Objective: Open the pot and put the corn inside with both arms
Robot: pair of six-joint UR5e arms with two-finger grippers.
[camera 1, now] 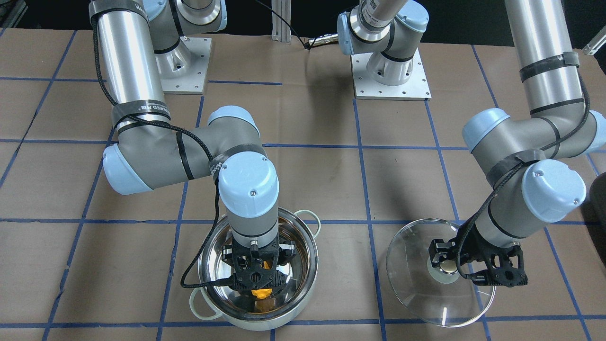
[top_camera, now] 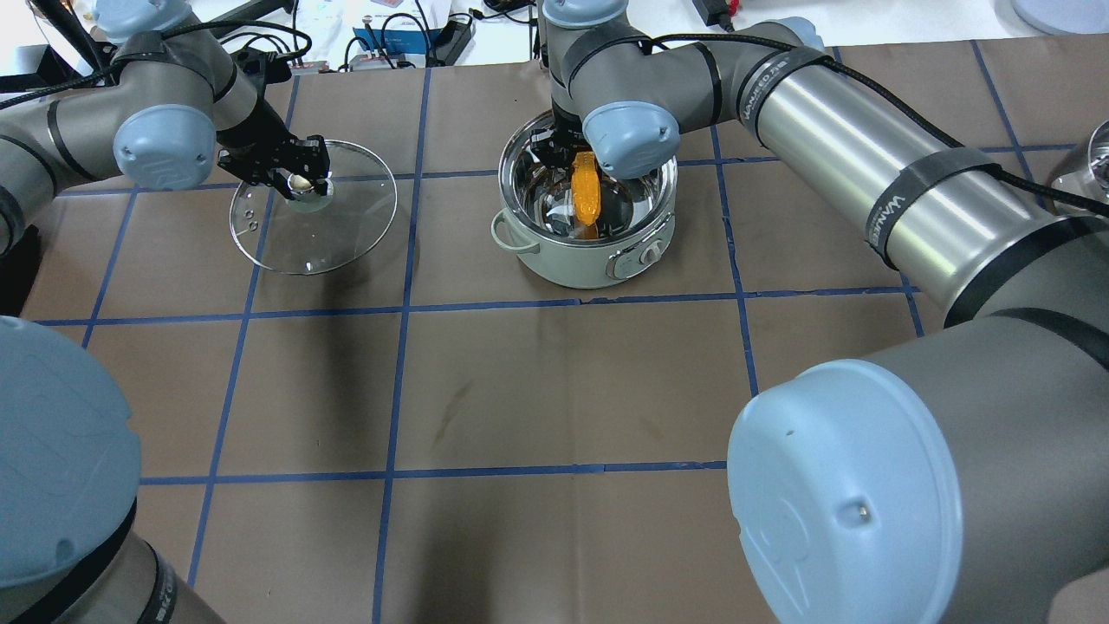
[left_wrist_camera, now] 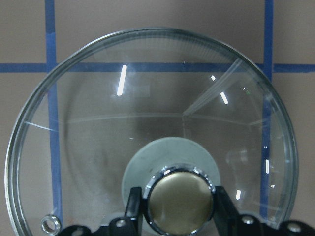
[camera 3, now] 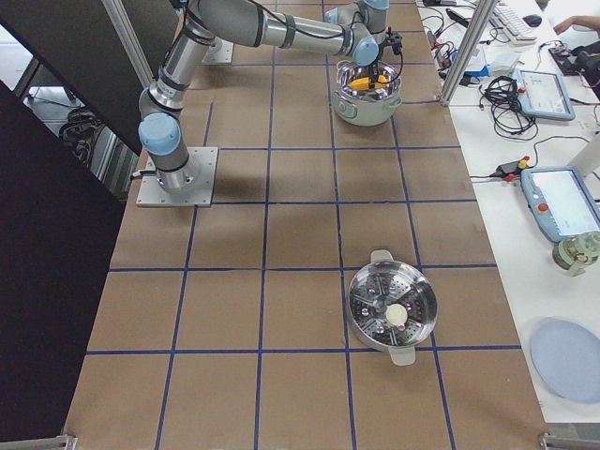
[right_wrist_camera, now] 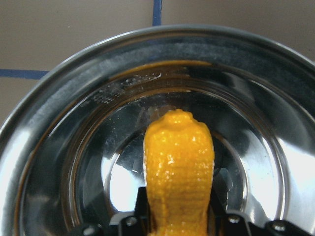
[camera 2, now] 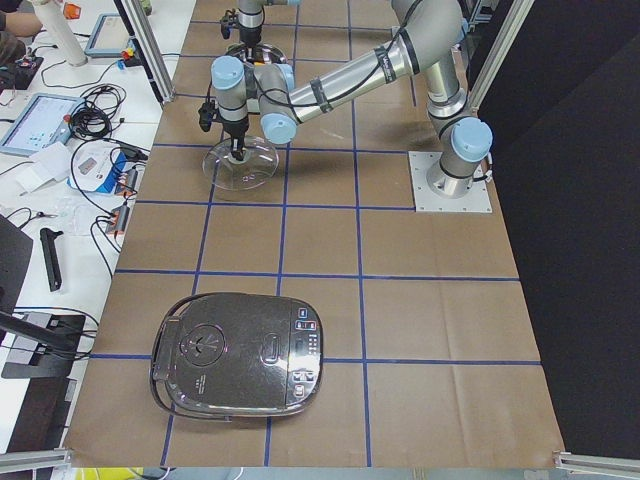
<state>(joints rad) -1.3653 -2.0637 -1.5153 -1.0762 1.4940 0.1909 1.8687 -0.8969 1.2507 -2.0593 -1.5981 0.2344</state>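
Observation:
The steel pot (camera 1: 310,246) stands open on the table and also shows in the overhead view (top_camera: 572,264). My right gripper (camera 1: 259,286) reaches down into it and is shut on the orange-yellow corn (camera 1: 262,293). The corn (right_wrist_camera: 178,162) hangs over the pot's shiny bottom (right_wrist_camera: 246,162), tapered end forward, and shows from overhead (top_camera: 586,195). My left gripper (camera 1: 445,265) is shut on the lid's pale knob (left_wrist_camera: 179,204). It holds the glass lid (camera 1: 416,289) tilted, low over the table, well away from the pot. I cannot tell whether the lid's edge (top_camera: 338,234) touches the table.
A dark rice cooker (camera 2: 235,350) sits at the table's left end. A steel steamer basket (camera 3: 417,323) sits at the right end, with a blue plate (camera 3: 565,349) on the side desk. Both arm bases (camera 1: 392,71) stand at the robot's side. Desks with cables flank the table.

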